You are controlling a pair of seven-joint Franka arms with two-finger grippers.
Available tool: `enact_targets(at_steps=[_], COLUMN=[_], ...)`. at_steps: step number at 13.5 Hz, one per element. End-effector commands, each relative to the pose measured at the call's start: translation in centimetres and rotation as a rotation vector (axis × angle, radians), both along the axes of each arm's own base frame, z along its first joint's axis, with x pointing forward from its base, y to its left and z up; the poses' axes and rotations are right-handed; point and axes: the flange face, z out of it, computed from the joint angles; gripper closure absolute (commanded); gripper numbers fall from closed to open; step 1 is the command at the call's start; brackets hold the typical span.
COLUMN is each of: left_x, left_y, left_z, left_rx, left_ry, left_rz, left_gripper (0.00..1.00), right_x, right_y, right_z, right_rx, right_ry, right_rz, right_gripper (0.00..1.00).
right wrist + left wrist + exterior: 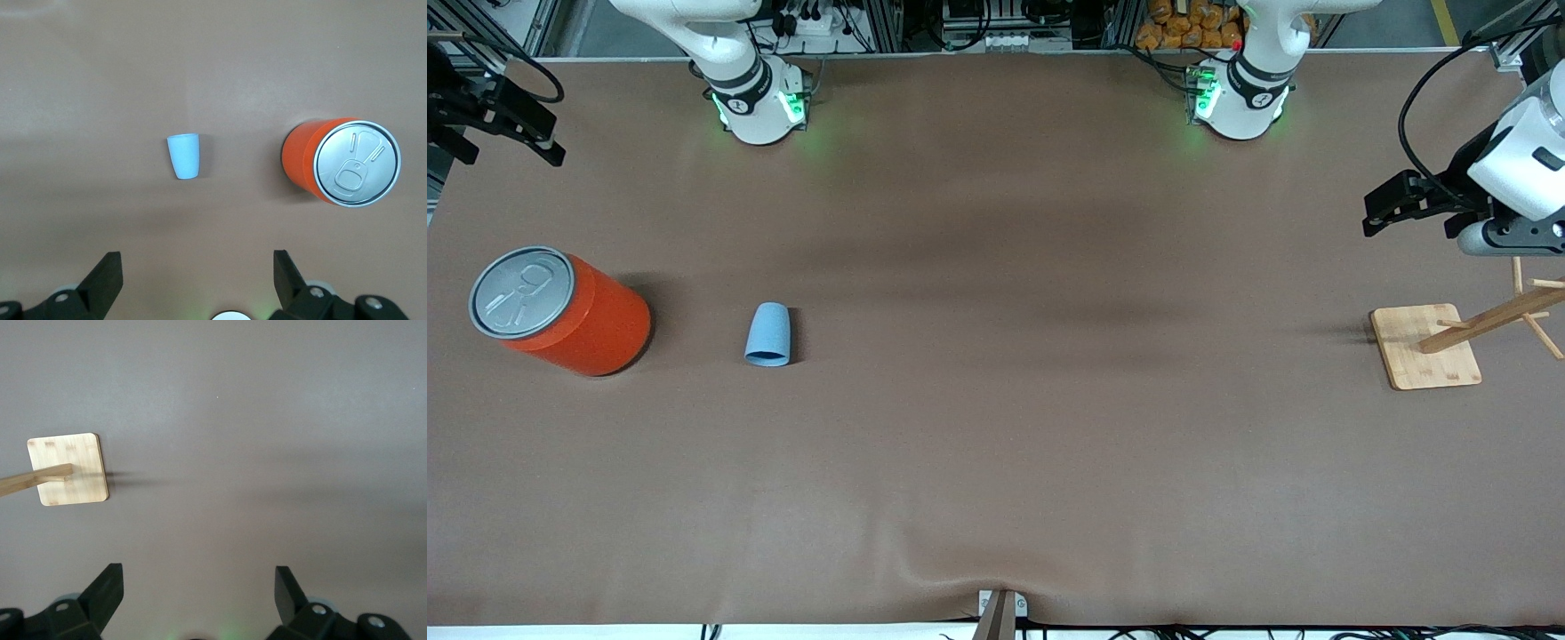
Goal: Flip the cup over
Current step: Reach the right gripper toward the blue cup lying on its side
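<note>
Wooden stand (1427, 347): flat square base on the table (996, 444) at the left arm's end, about as near the front camera as the cup, with a slanted pegged post rising from it; also seen in the left wrist view (68, 469).
Cup (768, 334): small, light blue, lying on its side, toward the right arm's end; in the right wrist view (183, 156) it sits in open cloth beside the can.
Orange can (560, 311): large, upright, grey pull-tab lid on top, closer to the right arm's end of the table than the cup; a clear gap separates the two (343, 163).
Obstacles: bare cloth all round the cup; the can is its only neighbour.
Right gripper (197, 277): fingers spread wide, holding nothing, raised over the table edge at its own end, well apart from the cup.
Left gripper (199, 593): fingers likewise apart and empty, waiting high over the table near the wooden stand, well away from the cup.
</note>
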Motion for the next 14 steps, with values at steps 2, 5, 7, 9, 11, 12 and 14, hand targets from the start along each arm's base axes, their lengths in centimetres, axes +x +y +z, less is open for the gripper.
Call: enact_targets(at_steps=[2,5,7,9,11,12,14], left_x=[-0.6,-0.6,-0.6,-0.6,-0.6,-0.6,-0.6], left_y=[0.2,0.2,0.2,0.1,0.2,0.2,0.2], left_z=[0.6,0.6,0.6,0.6,0.6,0.6,0.6], left_rx=[0.014,0.012,0.014,0.012,0.012,0.012,0.012], left_ry=[-0.018,-0.018,-0.017,-0.018,-0.018,-0.018,-0.016], left_rz=[-0.004,-0.01,-0.01,-0.012,-0.01,-0.01,-0.01], left_gripper=[0.0,0.0,0.0,0.0,0.0,0.0,0.0], right_x=[1.0,1.0,1.1,3.6,6.7,6.3,6.3], right_y=[-1.3,-1.3,-1.2,-1.1,-1.0,-0.6,1.4], right_z=[-0.1,0.0,-0.4,-4.2,-10.6,-11.7,-16.1], right_rx=[0.054,0.054,0.051,0.052,0.061,0.06,0.115], right_ry=[0.005,0.004,0.013,0.088,0.233,0.287,0.365], right_rz=[-0.007,-0.007,-0.009,-0.004,0.002,0.006,0.013], right_gripper=[0.0,0.0,0.0,0.0,0.0,0.0,0.0])
